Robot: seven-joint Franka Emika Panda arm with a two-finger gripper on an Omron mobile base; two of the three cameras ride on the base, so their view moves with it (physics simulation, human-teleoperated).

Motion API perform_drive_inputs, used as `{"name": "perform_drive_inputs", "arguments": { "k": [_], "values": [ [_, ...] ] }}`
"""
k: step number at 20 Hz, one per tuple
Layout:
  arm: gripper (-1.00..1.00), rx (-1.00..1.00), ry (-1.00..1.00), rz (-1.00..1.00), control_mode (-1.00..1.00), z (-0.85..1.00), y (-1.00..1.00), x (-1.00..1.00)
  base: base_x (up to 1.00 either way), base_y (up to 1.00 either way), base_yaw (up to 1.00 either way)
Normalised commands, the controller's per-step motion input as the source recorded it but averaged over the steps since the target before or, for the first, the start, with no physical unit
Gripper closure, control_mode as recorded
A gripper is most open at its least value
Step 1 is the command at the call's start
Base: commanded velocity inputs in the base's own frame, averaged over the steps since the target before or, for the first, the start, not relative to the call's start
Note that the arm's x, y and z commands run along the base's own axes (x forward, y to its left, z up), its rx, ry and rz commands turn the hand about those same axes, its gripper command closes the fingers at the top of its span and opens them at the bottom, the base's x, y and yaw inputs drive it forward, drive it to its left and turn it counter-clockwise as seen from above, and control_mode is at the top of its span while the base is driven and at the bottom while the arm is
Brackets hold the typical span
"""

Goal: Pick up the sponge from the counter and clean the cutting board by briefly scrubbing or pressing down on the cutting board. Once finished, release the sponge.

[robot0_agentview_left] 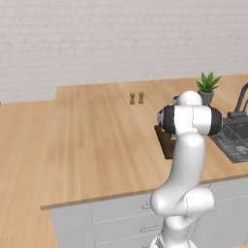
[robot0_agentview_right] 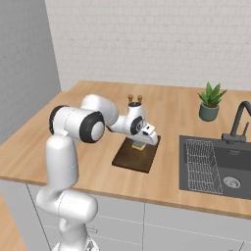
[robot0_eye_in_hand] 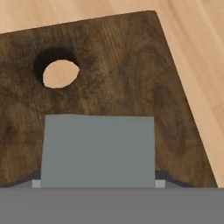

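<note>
Wood table [robot0_agentview_right: 73, 142]: light plank worktop with grey-white drawer fronts under its front edge, set against a pale brick wall.
Cutting board [robot0_agentview_right: 128, 159]: dark brown wooden slab lying flat on the table, near the front edge, to the left of the sink. In the hand view the cutting board [robot0_eye_in_hand: 131, 74] has a round hole near one corner, with the light table showing through it.
Sponge [robot0_agentview_right: 138, 145]: a small yellowish block seen in the right base view directly under the tool, resting on the far part of the board. In the hand view the sponge [robot0_eye_in_hand: 98, 151] appears as a flat grey-green rectangle sitting just in front of the camera, over the board.
Tool [robot0_agentview_right: 142, 142]: at the end of the white arm, pointing down onto the board. It sits right at the sponge; the fingers are hidden, so I cannot tell whether it is clamped on the sponge or let go.
Arm: rises from in front of the drawers and reaches forward over the board.
Sink [robot0_agentview_right: 215, 166]: dark basin with a wire rack and a black tap, right of the board.
Plant [robot0_agentview_right: 211, 102]: small green plant in a grey-green pot, behind the sink.
Shakers [robot0_agentview_left: 136, 98]: two small brown shakers standing side by side, beyond the board.
</note>
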Motion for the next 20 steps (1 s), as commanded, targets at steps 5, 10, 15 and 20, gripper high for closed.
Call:
{"name": "perform_drive_inputs", "arguments": {
  "k": [5,10,15,20],
  "values": [
    [1.00,-0.04,0.12,0.00,-1.00,-0.11,0.00,-0.67,0.00,0.00,0.00],
    [1.00,0.00,0.15,0.00,-1.00,0.00,0.00,-0.85,0.00,0.00,0.00],
    [1.00,0.00,0.14,0.01,-1.00,-0.07,0.00,-0.67,0.00,0.00,0.00],
    [1.00,0.00,0.18,0.05,-1.00,-0.20,0.00,-0.17,0.00,0.00,0.00]
  ]
}}
